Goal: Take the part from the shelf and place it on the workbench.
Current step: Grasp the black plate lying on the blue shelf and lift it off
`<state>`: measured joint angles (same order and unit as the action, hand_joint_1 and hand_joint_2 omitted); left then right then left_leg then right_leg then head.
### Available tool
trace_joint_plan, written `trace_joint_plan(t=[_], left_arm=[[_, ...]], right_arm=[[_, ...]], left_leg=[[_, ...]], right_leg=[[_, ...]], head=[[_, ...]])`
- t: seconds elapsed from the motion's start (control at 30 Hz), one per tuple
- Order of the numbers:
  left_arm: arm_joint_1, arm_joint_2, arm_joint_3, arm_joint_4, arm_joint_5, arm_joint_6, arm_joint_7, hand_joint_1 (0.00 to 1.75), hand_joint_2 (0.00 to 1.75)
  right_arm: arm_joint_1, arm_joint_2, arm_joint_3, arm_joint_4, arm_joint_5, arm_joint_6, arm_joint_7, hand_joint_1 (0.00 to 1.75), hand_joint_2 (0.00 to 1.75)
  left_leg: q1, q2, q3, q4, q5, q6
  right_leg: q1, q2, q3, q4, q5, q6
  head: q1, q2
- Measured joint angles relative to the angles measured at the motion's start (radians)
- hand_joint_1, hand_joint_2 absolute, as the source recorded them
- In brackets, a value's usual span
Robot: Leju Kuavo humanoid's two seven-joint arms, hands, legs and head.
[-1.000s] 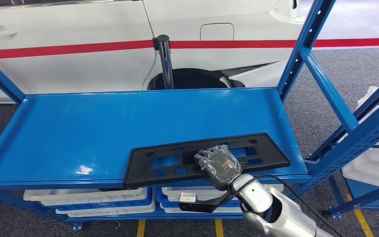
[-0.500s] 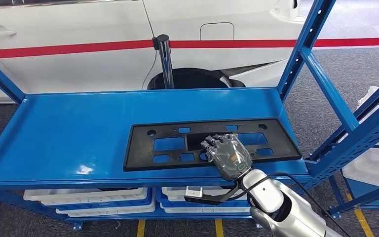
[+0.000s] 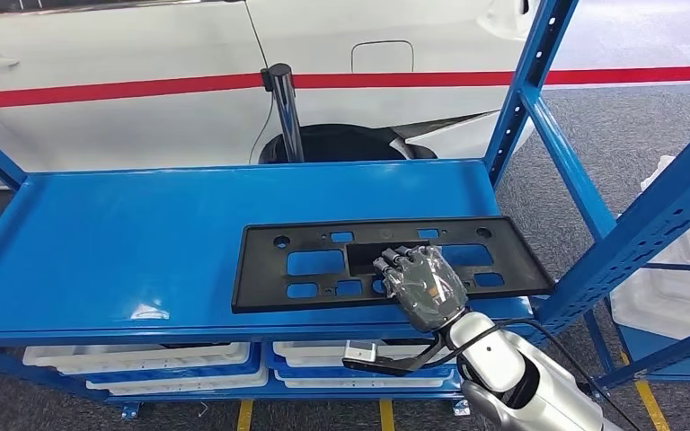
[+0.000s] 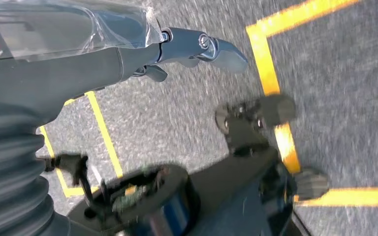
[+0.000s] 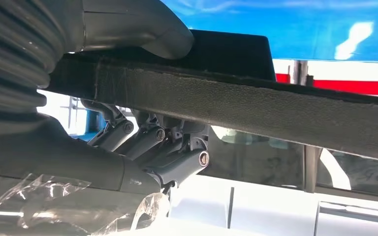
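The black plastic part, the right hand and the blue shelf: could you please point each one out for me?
black plastic part (image 3: 310,262): head view, on its bar above a left cutout.
right hand (image 3: 424,285): head view, on the back of the hand.
blue shelf (image 3: 126,233): head view, on its bare top surface.

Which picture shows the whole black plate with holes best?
The head view: the black plate shows whole above the blue shelf, the right hand gripping its near edge. The right wrist view gives just its edge, up close. The left wrist view looks at the floor.
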<state>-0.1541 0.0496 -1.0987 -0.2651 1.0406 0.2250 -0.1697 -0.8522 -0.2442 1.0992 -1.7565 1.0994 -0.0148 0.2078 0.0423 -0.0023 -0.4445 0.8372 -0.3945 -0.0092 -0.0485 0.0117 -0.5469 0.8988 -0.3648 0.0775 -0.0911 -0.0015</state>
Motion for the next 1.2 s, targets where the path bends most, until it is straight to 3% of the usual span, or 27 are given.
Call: trace_joint_plan(t=[0.07, 0.1, 0.17, 0.2, 0.23, 0.27, 0.3, 0.37, 0.43, 0.53, 0.57, 0.6, 0.7, 0.73, 0.77, 0.8, 0.9, 0.93, 1.03, 1.07, 1.13, 1.2], left_arm=[[-0.001, -0.001, -0.001, 0.0, -0.001, 0.0, 0.001, 0.0, 1.75], [-0.002, -0.001, -0.002, 0.0, -0.001, 0.0, 0.001, 0.0, 1.75], [-0.003, -0.001, -0.005, 0.0, -0.002, 0.0, 0.001, 0.0, 1.75], [-0.002, -0.001, -0.006, 0.0, -0.002, 0.0, 0.001, 0.0, 1.75], [-0.001, -0.001, -0.007, 0.0, -0.002, 0.0, 0.002, 0.0, 1.75], [0.0, -0.001, -0.007, 0.0, -0.003, 0.0, 0.002, 0.0, 1.75], [0.0, -0.001, -0.008, 0.0, -0.003, 0.0, 0.002, 0.0, 1.75], [-0.003, 0.0, -0.008, 0.0, -0.003, 0.0, 0.002, 0.0, 1.75], [-0.007, 0.0, -0.008, 0.0, -0.004, 0.001, 0.002, 0.0, 1.75], [-0.007, 0.0, -0.009, 0.0, -0.007, 0.001, 0.003, 0.0, 1.75], [-0.006, 0.0, -0.009, 0.0, -0.009, 0.001, 0.004, 0.0, 1.75], [-0.006, 0.0, -0.009, 0.0, -0.011, 0.001, 0.004, 0.0, 1.75], [-0.007, 0.0, -0.009, 0.0, -0.016, 0.002, 0.004, 0.0, 1.75], [-0.006, 0.0, -0.009, 0.0, -0.018, 0.002, 0.004, 0.0, 1.75], [-0.006, 0.0, -0.009, 0.0, -0.019, 0.002, 0.005, 0.0, 1.75], [-0.006, 0.0, -0.009, 0.0, -0.02, 0.001, 0.005, 0.0, 1.75], [-0.009, -0.002, -0.01, 0.0, -0.022, 0.001, 0.005, 0.0, 1.75], [-0.011, -0.004, -0.01, 0.0, -0.023, 0.001, 0.006, 0.0, 1.75], [-0.015, -0.004, -0.01, 0.0, -0.026, 0.001, 0.006, 0.0, 1.75], [-0.015, -0.004, -0.01, 0.0, -0.026, 0.001, 0.006, 0.0, 1.75], [-0.015, -0.005, -0.01, 0.0, -0.028, 0.0, 0.006, 0.0, 1.75], [-0.016, -0.005, -0.01, 0.0, -0.03, 0.001, 0.006, 0.0, 1.75]], right_arm=[[0.0, 0.0, -0.001, -0.002, -0.001, 0.0, -0.002, 1.69, 1.75], [0.001, 0.001, -0.001, -0.003, -0.001, 0.0, -0.003, 1.69, 1.75], [0.002, 0.001, -0.001, -0.005, -0.003, 0.0, -0.005, 1.69, 1.75], [0.003, 0.0, -0.001, -0.005, -0.004, 0.0, -0.004, 1.69, 1.75], [0.004, 0.0, -0.001, -0.005, -0.005, 0.0, -0.004, 1.69, 1.75], [0.006, 0.0, -0.001, -0.005, -0.006, 0.0, -0.004, 1.69, 1.75], [0.006, -0.001, -0.001, -0.005, -0.007, 0.0, -0.004, 1.69, 1.75], [0.006, -0.001, -0.003, -0.006, -0.007, 0.0, -0.004, 1.69, 1.75], [0.006, -0.002, -0.006, -0.009, -0.007, 0.0, -0.004, 1.69, 1.75], [0.008, -0.003, -0.009, -0.011, -0.008, -0.003, -0.004, 1.69, 1.75], [0.01, -0.003, -0.009, -0.011, -0.008, -0.003, -0.004, 1.69, 1.75], [0.012, -0.004, -0.01, -0.012, -0.008, -0.003, -0.003, 1.69, 1.75], [0.02, -0.005, -0.01, -0.014, -0.008, -0.005, -0.003, 1.69, 1.75], [0.024, -0.006, -0.01, -0.014, -0.008, -0.007, -0.004, 1.69, 1.75], [0.028, -0.006, -0.01, -0.014, -0.007, -0.01, -0.005, 1.69, 1.75], [0.031, -0.006, -0.01, -0.014, -0.005, -0.013, -0.007, 1.69, 1.75], [0.031, -0.005, -0.011, -0.019, 0.0, -0.021, -0.013, 1.69, 1.75], [0.03, -0.004, -0.012, -0.021, 0.001, -0.023, -0.015, 1.69, 1.75], [0.028, -0.002, -0.012, -0.026, 0.002, -0.025, -0.019, 1.69, 1.75], [0.027, -0.001, -0.012, -0.027, 0.002, -0.025, -0.02, 1.69, 1.75], [0.026, 0.001, -0.012, -0.029, 0.002, -0.024, -0.022, 1.69, 1.75], [0.026, 0.003, -0.011, -0.03, 0.001, -0.024, -0.023, 1.69, 1.75]], left_leg=[[0.003, 0.001, -0.017, 0.025, -0.023, -0.007], [0.003, 0.001, -0.039, 0.074, -0.058, -0.007], [-0.001, 0.001, -0.108, 0.234, -0.146, -0.007], [-0.003, 0.0, -0.138, 0.308, -0.176, -0.006], [-0.006, 0.0, -0.151, 0.346, -0.186, -0.005], [-0.008, 0.0, -0.141, 0.339, -0.175, -0.001], [-0.011, 0.0, -0.111, 0.288, -0.148, 0.004], [-0.017, 0.0, -0.012, 0.116, -0.084, 0.013], [-0.023, -0.004, 0.046, 0.008, -0.051, 0.021], [-0.029, -0.005, 0.03, 0.001, -0.034, 0.035], [-0.03, -0.003, 0.022, 0.002, -0.027, 0.043], [-0.031, -0.002, 0.012, 0.002, -0.018, 0.053], [-0.043, 0.002, -0.016, 0.003, 0.004, 0.072], [-0.049, 0.002, -0.023, 0.004, 0.01, 0.076], [-0.055, 0.002, -0.03, 0.005, 0.015, 0.08], [-0.061, 0.002, -0.036, 0.007, 0.019, 0.082], [-0.074, 0.001, -0.048, 0.01, 0.028, 0.085], [-0.076, 0.001, -0.052, 0.011, 0.031, 0.083], [-0.077, 0.002, -0.064, 0.019, 0.038, 0.072], [-0.077, 0.001, -0.073, 0.034, 0.024, 0.066], [-0.071, -0.001, -0.111, 0.126, -0.051, 0.051], [-0.059, -0.001, -0.167, 0.287, -0.145, 0.035]], right_leg=[[-0.002, -0.002, -0.005, -0.012, 0.005, -0.023], [-0.003, -0.004, -0.008, -0.017, 0.011, -0.032], [0.002, -0.011, -0.018, -0.02, 0.02, -0.045], [0.005, -0.015, -0.024, -0.021, 0.025, -0.048], [0.008, -0.017, -0.03, -0.021, 0.03, -0.049], [0.01, -0.018, -0.035, -0.022, 0.036, -0.048], [0.011, -0.018, -0.04, -0.024, 0.044, -0.046], [0.011, -0.017, -0.047, -0.032, 0.06, -0.037], [0.011, -0.015, -0.049, -0.043, 0.079, -0.024], [0.009, -0.012, -0.058, -0.05, 0.1, -0.006], [0.009, -0.012, -0.07, -0.031, 0.082, -0.003], [0.009, -0.012, -0.091, 0.01, 0.046, -0.001], [0.016, -0.013, -0.171, 0.246, -0.098, -0.005], [0.021, -0.013, -0.18, 0.301, -0.118, -0.009], [0.026, -0.012, -0.17, 0.316, -0.12, -0.016], [0.033, -0.012, -0.137, 0.284, -0.104, -0.027], [0.056, -0.011, 0.02, 0.056, -0.049, -0.071], [0.061, -0.011, 0.05, 0.005, -0.044, -0.081], [0.061, -0.014, 0.06, -0.033, -0.037, -0.087], [0.056, -0.015, 0.057, -0.038, -0.032, -0.088], [0.049, -0.017, 0.045, -0.043, -0.018, -0.089], [0.05, -0.017, 0.024, -0.041, -0.005, -0.089]], head=[[0.0, 0.0], [0.0, 0.0], [0.0, 0.0], [0.0, 0.0], [0.0, 0.0], [0.0, 0.0], [0.0, 0.0], [-0.001, 0.0], [0.0, 0.0], [-0.001, 0.0], [-0.001, 0.0], [-0.001, 0.0], [0.0, 0.0], [0.0, 0.0], [0.0, 0.0], [0.0, 0.0], [0.0, 0.0], [0.0, 0.0], [0.0, 0.0], [-0.001, 0.0], [-0.001, 0.0], [-0.002, 0.0]])
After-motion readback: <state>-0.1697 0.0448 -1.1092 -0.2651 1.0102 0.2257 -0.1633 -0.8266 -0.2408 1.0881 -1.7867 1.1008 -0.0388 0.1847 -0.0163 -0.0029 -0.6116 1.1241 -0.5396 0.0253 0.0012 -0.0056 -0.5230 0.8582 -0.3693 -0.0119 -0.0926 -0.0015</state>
